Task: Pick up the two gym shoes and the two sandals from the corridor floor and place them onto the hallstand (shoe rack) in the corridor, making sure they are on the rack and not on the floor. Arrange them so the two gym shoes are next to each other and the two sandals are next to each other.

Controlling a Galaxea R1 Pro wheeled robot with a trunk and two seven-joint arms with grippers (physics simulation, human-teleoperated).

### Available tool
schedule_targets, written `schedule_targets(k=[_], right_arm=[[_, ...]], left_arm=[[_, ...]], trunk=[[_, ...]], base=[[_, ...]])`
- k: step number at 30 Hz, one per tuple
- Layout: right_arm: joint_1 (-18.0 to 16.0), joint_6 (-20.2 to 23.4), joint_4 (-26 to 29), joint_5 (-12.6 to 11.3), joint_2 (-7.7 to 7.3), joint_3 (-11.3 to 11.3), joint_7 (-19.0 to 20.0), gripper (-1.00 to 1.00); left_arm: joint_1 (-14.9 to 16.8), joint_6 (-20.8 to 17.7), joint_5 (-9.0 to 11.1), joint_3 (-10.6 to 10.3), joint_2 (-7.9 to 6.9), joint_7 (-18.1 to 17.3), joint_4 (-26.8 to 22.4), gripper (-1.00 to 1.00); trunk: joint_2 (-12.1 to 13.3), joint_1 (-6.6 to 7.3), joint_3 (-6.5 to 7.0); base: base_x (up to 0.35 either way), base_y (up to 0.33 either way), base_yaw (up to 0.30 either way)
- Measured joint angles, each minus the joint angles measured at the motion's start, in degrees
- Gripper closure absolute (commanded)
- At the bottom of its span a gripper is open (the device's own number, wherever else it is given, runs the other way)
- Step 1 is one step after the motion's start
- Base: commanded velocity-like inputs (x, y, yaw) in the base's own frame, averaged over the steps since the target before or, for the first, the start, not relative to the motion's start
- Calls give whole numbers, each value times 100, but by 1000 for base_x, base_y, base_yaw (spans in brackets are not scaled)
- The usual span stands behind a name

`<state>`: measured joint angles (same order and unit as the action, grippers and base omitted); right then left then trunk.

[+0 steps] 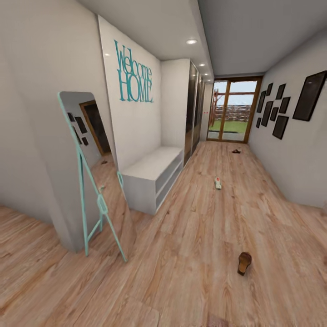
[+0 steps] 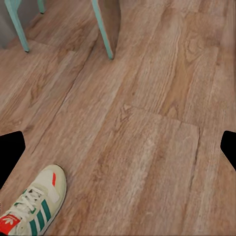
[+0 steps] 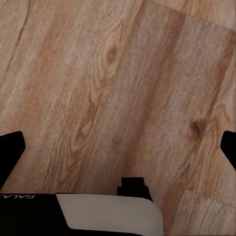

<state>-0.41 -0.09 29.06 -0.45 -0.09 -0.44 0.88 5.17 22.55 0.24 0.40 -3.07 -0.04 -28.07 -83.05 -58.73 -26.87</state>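
One white gym shoe (image 1: pixel 218 182) lies on the wood-plank corridor floor (image 1: pixel 200 236) mid-corridor. The other gym shoe (image 2: pixel 32 206), with green stripes and a red tab, lies below my left gripper (image 2: pixel 118 152), off to one side of its open fingers (image 2: pixel 11 153). A brown sandal (image 1: pixel 244 262) lies close by on the right, and a second sandal (image 1: pixel 235 151) lies far down near the glass door. A low white unit (image 1: pixel 150 179) with a flat top and open shelves stands against the left wall; I cannot tell if it is the hallstand. My right gripper (image 3: pixel 118 147) hangs open over bare floor.
A teal-framed standing mirror (image 1: pixel 91 181) leans at the left wall corner; its legs (image 2: pixel 103 29) stand near the left gripper. A dark wardrobe (image 1: pixel 193 111) follows the white unit. Picture frames (image 1: pixel 277 111) hang on the right wall. A glass door (image 1: pixel 234 111) ends the corridor.
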Motion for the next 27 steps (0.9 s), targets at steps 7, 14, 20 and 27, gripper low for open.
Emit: schedule_targets(k=[7, 14, 20, 27], right_arm=[[0, 1, -6, 1, 0, 0, 0, -100], [0, 1, -3, 2, 0, -3, 0, -100], [0, 1, -4, 2, 0, -4, 0, -100], [1, 1, -4, -1, 0, -3, 0, -100]], left_arm=[[0, -5, 0, 0, 1, 7, 0, -100], [0, -4, 0, 1, 0, 12, 0, -100], [0, -5, 0, 1, 0, 12, 0, -100], [0, -5, -5, 0, 0, 12, 2, -100]], trunk=[[0, 0, 0], [0, 0, 0], [0, 0, 0], [0, 0, 0]], base=[[0, 308, -300], [0, 308, -300], [0, 282, -300], [0, 158, -300]])
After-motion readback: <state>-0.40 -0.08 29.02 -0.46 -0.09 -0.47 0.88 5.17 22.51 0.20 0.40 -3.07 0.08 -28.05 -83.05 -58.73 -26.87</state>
